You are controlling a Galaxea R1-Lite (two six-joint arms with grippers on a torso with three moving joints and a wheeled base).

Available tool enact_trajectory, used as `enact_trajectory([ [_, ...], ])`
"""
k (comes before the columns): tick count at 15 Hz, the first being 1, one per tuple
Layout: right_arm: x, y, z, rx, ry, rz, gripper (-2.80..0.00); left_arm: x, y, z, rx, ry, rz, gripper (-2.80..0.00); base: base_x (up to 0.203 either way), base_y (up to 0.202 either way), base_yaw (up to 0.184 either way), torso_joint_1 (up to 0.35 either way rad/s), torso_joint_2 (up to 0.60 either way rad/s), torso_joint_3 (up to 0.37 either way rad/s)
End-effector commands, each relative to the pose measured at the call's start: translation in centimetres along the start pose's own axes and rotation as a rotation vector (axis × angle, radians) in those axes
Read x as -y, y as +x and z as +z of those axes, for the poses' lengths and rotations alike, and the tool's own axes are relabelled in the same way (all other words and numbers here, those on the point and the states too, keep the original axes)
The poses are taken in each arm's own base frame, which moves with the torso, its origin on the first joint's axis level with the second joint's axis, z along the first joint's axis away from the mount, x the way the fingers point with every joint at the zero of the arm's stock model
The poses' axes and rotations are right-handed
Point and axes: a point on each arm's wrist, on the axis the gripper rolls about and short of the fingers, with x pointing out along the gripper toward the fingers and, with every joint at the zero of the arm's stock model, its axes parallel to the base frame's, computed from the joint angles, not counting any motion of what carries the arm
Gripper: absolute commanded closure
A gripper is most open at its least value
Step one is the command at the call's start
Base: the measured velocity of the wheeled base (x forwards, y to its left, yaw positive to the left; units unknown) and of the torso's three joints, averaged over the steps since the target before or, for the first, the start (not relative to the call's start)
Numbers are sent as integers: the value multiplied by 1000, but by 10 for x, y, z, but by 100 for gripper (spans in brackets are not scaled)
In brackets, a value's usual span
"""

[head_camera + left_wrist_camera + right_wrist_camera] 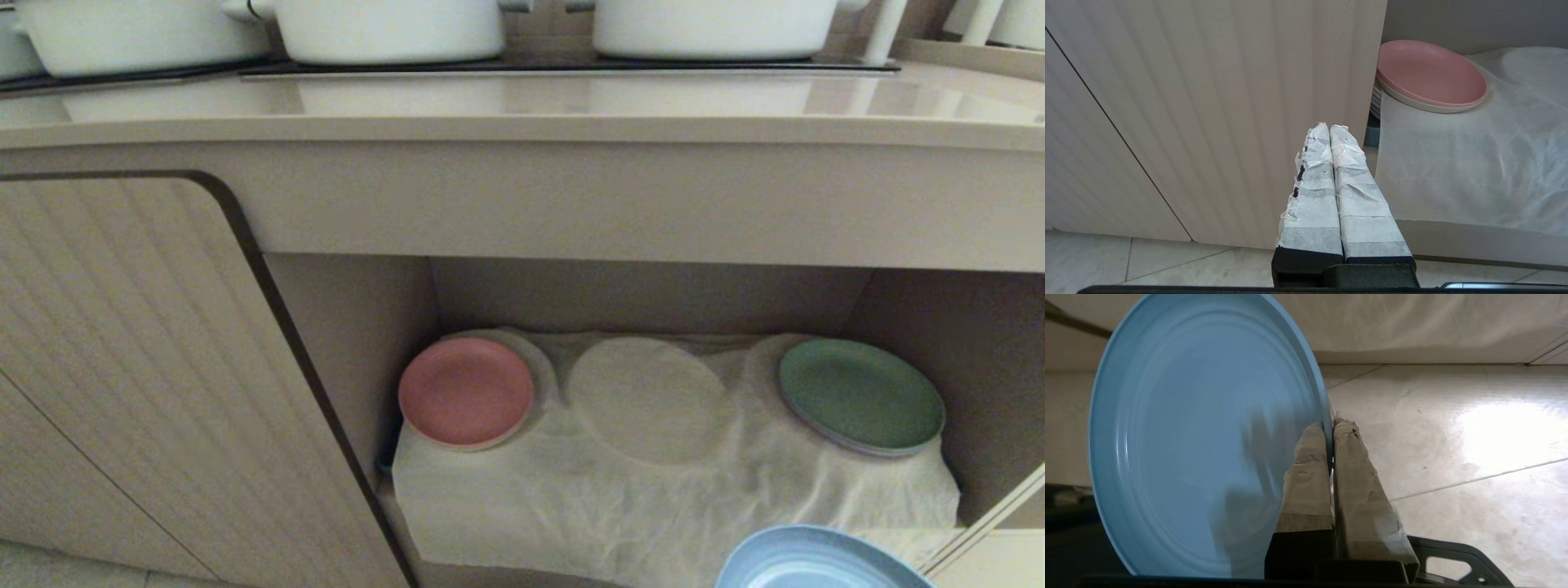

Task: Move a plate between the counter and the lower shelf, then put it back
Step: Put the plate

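While the right gripper (1329,428) clamps the rim of the plate (816,559), carried low before the shelf (653,457), placement on the counter (522,102) and the return apparently remain.

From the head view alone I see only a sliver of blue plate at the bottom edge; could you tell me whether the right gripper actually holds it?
Observer: Yes. In the right wrist view the right gripper is shut on the rim of the plate.
Operator: Thank you. Where is the left gripper?
Observer: The left gripper is shut and empty, low in front of the ribbed door.
Operator: Is anything under the pink plate?
Observer: The pink plate sits on a stack of plates, seen edge-on.
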Motion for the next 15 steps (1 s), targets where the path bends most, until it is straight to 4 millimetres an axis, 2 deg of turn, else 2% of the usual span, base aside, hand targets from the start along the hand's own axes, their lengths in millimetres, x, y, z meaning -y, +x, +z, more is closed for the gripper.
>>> enact_trajectory([
  [1, -2, -1, 5, 12, 23, 6, 0, 0, 0, 0, 0, -1, 0, 0, 0, 0, 0, 0, 0, 0],
  [15, -5, -2, 8, 7, 55, 30, 0, 0, 0, 0, 0, 0, 0, 0, 0, 0, 0, 0, 0, 0],
])
